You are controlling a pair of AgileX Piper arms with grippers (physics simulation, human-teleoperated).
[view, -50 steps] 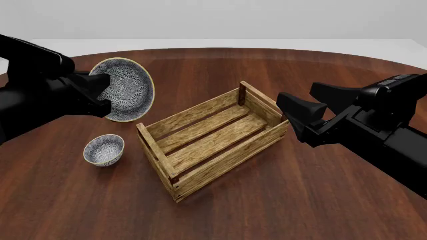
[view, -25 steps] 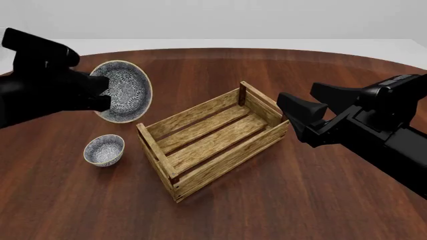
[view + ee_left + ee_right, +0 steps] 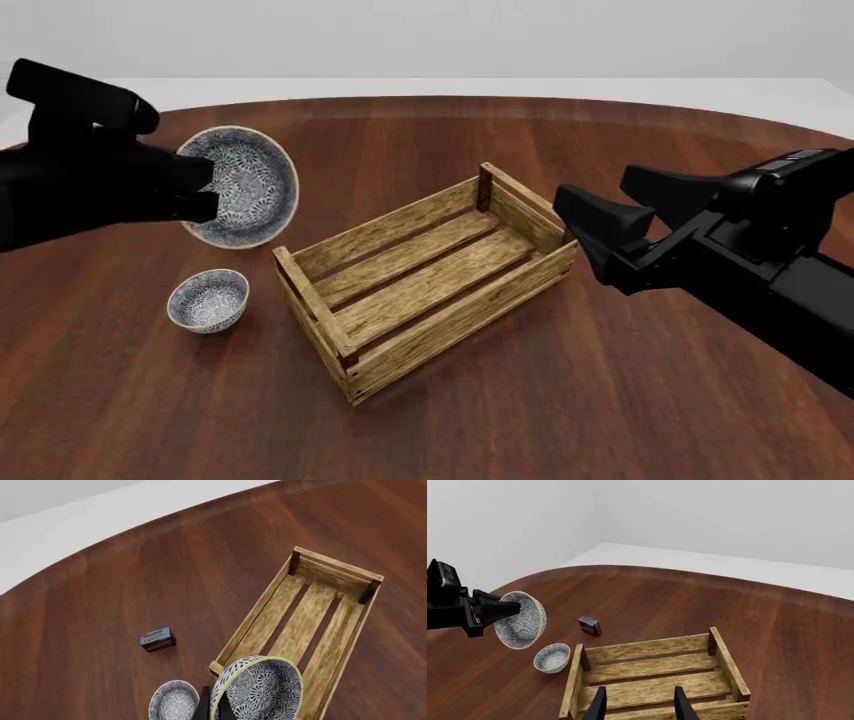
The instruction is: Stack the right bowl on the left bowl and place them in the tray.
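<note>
On the round dark-brown wooden surface (image 3: 441, 440) the large slatted light-brown wooden tray (image 3: 427, 275) sits mid-table, with the right gripper (image 3: 601, 235) hovering open just beside it. The left gripper (image 3: 200, 190) clamps the rim of the larger blue-patterned ceramic bowl (image 3: 240, 186), tilted in the air above the smaller patterned bowl (image 3: 208, 299) left of the tray, and a small red-and-blue box (image 3: 157, 639) lies farther off.

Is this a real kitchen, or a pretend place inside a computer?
Most likely a pretend, computer-made test scene: a bare round wooden table against blank pale walls, holding only a wooden crate, two patterned bowls and a tiny box, with two black robot arms.
</note>
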